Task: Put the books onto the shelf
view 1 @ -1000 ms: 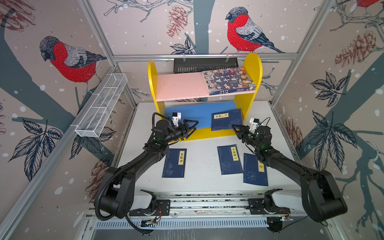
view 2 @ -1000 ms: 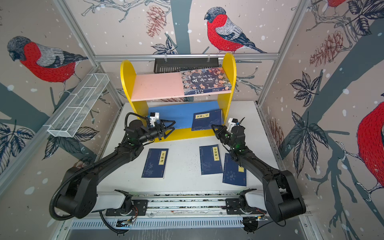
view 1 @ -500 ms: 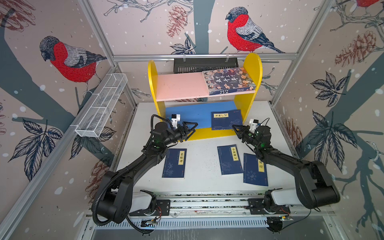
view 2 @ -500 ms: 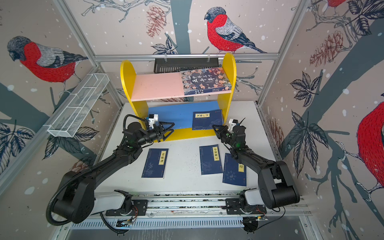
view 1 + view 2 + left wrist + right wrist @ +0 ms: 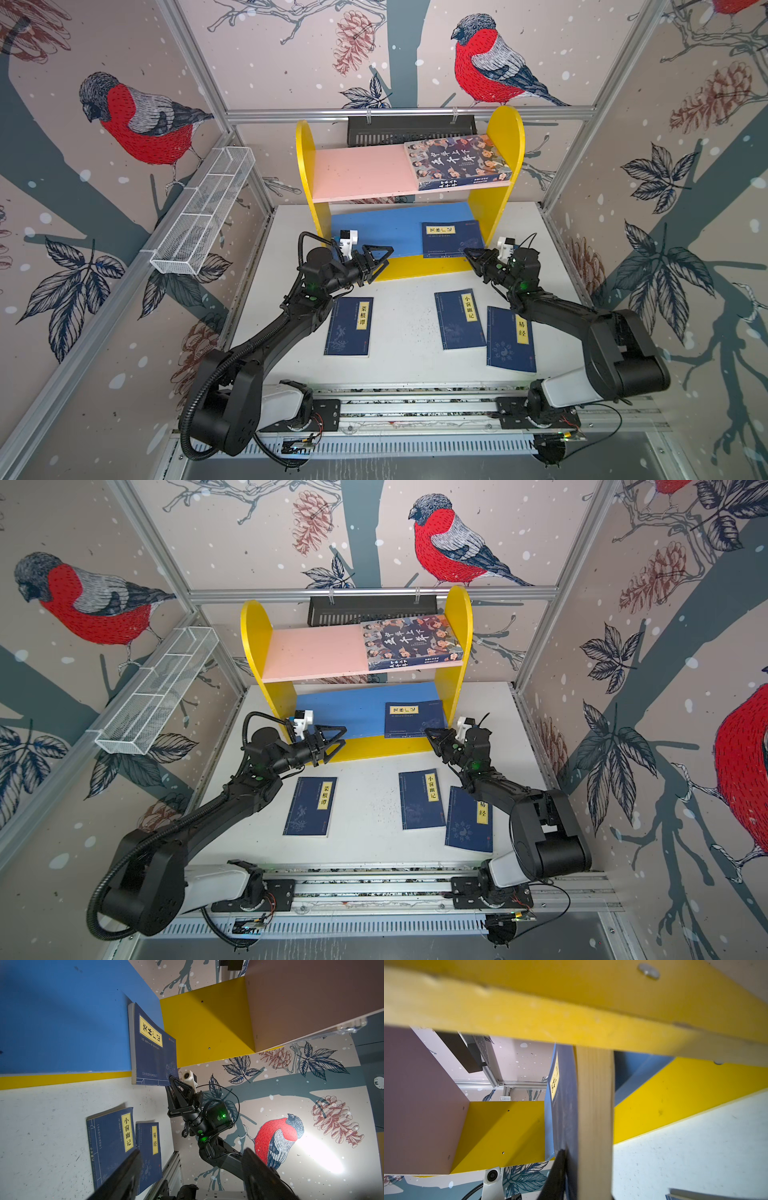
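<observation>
blue board [image 5: 374, 226]: navy book [image 5: 453, 241] now straighter

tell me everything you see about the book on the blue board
The book is thin and navy, with a yellow title label and pale page edges. It is tilted, cover up, right end raised, over the right of the blue board, beside the yellow side panel. The right gripper meets its near corner; whether it grips is unclear.

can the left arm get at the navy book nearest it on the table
Likely yes: the left gripper is open and empty, and that book lies flat and uncovered right beside the arm.
</observation>
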Robot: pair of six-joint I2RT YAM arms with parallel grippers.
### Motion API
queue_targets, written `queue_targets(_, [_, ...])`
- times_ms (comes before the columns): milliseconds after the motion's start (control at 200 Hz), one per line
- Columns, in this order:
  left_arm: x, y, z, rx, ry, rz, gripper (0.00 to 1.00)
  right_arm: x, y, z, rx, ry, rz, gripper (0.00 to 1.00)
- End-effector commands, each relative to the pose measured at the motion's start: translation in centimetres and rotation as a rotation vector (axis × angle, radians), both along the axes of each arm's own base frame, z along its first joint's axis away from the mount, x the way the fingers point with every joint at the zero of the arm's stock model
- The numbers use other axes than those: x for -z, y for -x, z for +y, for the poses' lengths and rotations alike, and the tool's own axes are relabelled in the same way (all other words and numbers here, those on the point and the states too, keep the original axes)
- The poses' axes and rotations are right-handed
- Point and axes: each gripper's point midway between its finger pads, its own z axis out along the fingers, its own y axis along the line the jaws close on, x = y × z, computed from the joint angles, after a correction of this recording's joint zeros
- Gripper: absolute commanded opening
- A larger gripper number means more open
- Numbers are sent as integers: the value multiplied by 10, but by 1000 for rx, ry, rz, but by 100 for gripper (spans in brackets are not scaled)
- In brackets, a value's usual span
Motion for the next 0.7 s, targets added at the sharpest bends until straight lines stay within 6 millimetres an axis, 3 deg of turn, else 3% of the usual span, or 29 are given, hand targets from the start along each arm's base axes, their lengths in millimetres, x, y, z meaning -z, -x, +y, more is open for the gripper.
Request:
queue_targets(0, [-9, 0, 2, -7, 9, -50, 76, 0, -3, -4, 16, 5, -2, 19])
queue_targets(285, [-7, 2, 5, -17, 4, -51, 77, -2, -11, -11, 45, 8, -9, 21])
queue_targets(695, [-6, 3, 9, -32, 0, -59, 78, 1, -14, -11, 47, -33, 0, 41])
